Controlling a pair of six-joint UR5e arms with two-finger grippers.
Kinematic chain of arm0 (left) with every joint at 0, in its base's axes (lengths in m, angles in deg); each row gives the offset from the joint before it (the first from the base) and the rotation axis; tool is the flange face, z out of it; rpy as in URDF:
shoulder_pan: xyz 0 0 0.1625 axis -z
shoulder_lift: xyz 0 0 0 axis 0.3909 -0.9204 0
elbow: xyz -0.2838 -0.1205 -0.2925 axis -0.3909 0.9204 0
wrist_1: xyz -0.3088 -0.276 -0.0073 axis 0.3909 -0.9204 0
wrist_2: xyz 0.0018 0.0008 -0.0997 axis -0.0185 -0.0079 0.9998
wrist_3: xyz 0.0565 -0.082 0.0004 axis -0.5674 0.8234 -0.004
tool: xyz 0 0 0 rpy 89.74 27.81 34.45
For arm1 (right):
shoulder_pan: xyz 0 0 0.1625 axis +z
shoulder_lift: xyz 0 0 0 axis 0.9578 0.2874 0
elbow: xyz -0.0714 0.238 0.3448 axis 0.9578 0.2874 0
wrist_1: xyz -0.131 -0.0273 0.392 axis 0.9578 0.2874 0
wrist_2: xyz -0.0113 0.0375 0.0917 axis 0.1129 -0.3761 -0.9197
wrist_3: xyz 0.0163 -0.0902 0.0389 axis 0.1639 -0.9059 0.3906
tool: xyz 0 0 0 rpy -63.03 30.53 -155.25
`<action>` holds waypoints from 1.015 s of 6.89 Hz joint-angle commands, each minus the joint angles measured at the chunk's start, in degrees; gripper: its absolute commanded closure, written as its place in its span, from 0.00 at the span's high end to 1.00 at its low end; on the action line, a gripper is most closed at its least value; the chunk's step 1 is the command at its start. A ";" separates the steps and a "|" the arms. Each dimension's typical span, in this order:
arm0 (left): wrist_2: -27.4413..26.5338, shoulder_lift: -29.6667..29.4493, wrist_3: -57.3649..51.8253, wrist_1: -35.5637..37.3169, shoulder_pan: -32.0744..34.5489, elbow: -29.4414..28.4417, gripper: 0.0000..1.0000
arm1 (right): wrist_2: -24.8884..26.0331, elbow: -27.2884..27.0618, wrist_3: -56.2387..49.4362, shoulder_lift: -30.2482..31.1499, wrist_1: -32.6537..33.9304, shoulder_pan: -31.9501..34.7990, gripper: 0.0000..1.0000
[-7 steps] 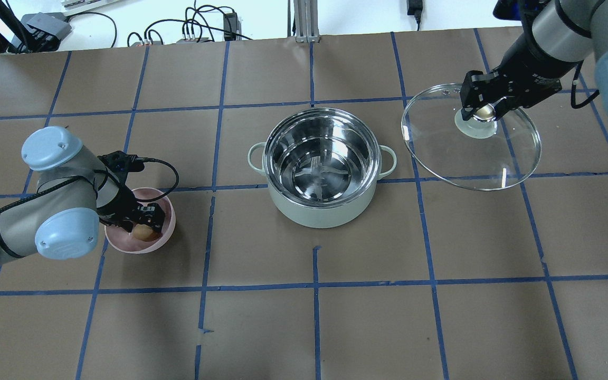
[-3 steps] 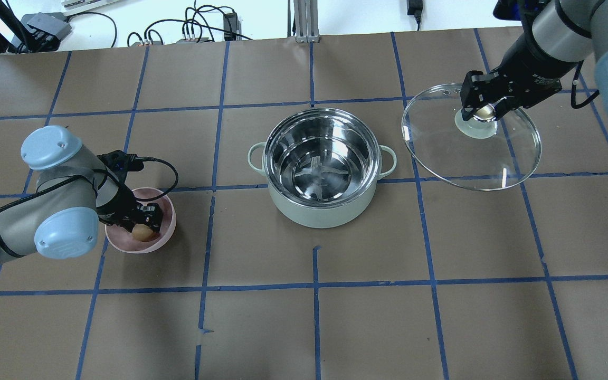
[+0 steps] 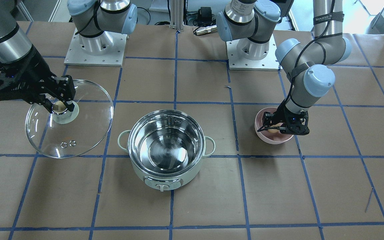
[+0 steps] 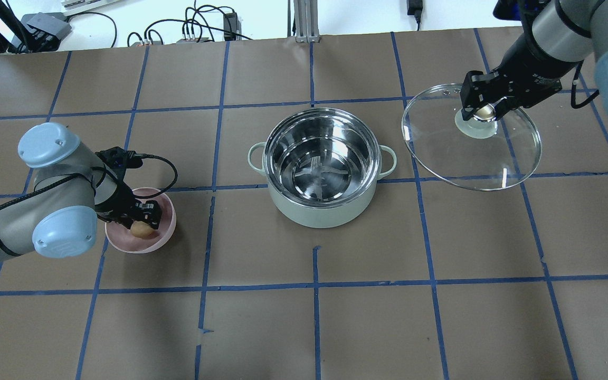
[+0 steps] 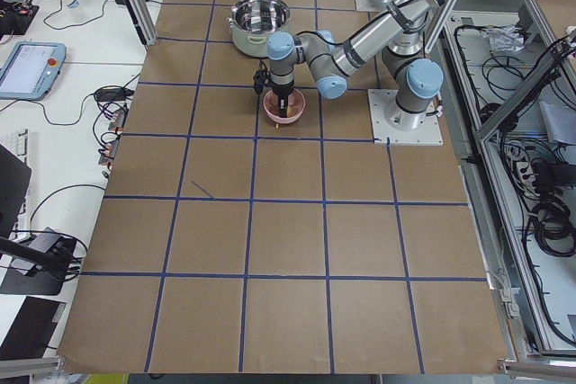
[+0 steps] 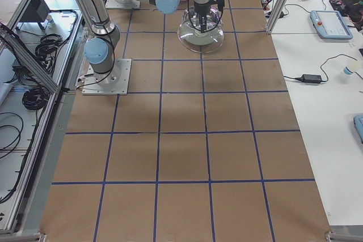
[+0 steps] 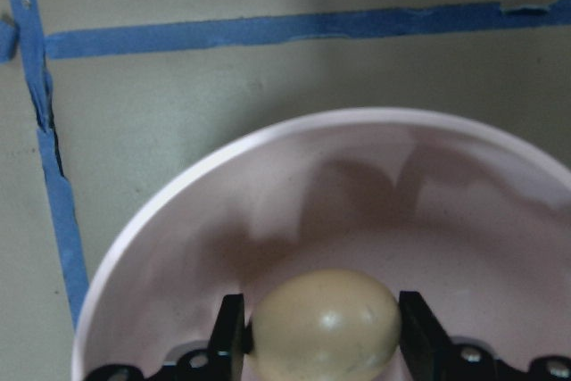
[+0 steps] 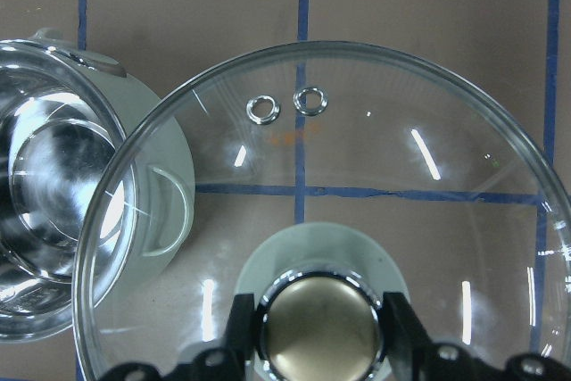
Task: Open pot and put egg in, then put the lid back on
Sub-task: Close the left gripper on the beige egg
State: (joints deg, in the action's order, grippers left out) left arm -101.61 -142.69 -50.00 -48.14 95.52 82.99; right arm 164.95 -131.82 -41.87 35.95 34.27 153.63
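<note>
The pot (image 4: 330,215) stands open at the table centre. The right gripper (image 4: 483,111) has its jaws clamped on the golden knob (image 8: 319,327) of the lid (image 4: 462,161), which is just beside the pot on the robot's right. The left gripper (image 4: 144,226) reaches down into the pink bowl (image 4: 119,241). Its jaws press against both sides of the egg (image 7: 323,326), which sits low inside the bowl, well apart from the pot.

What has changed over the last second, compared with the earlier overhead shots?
The left gripper closed its fingers against the egg in the pink bowl. Nothing was released. The right gripper still clamps the lid by its knob, and the pot is unmoved.
</note>
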 commanded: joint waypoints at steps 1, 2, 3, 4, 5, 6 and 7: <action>-0.30 1.89 0.05 -0.81 0.35 -0.09 0.00 | -0.02 0.00 0.00 0.00 0.00 0.00 0.50; -0.30 2.07 -0.03 -0.90 0.35 -0.09 0.00 | -0.02 0.00 0.00 0.00 0.00 0.00 0.50; -0.38 2.60 -0.12 -0.90 0.35 -0.18 0.00 | -0.02 -0.09 0.00 0.00 0.00 0.00 0.50; -0.30 4.52 -0.03 -2.38 0.61 -1.05 0.00 | -0.11 -0.09 0.00 0.00 0.00 0.00 0.50; -0.21 6.10 1.36 -8.40 2.62 -4.72 0.00 | -0.11 -0.09 0.00 0.00 0.00 0.00 0.50; -0.56 6.20 6.51 -16.64 7.68 -12.67 0.00 | -0.11 -0.09 0.00 0.00 0.00 0.00 0.50; -0.12 5.16 13.87 -22.64 12.43 -20.23 0.00 | -0.20 -0.09 0.09 0.00 0.00 0.09 0.50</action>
State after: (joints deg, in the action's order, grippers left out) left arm -101.95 -137.07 -43.16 -63.23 102.75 71.07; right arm 164.82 -131.91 -41.85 35.95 34.28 153.65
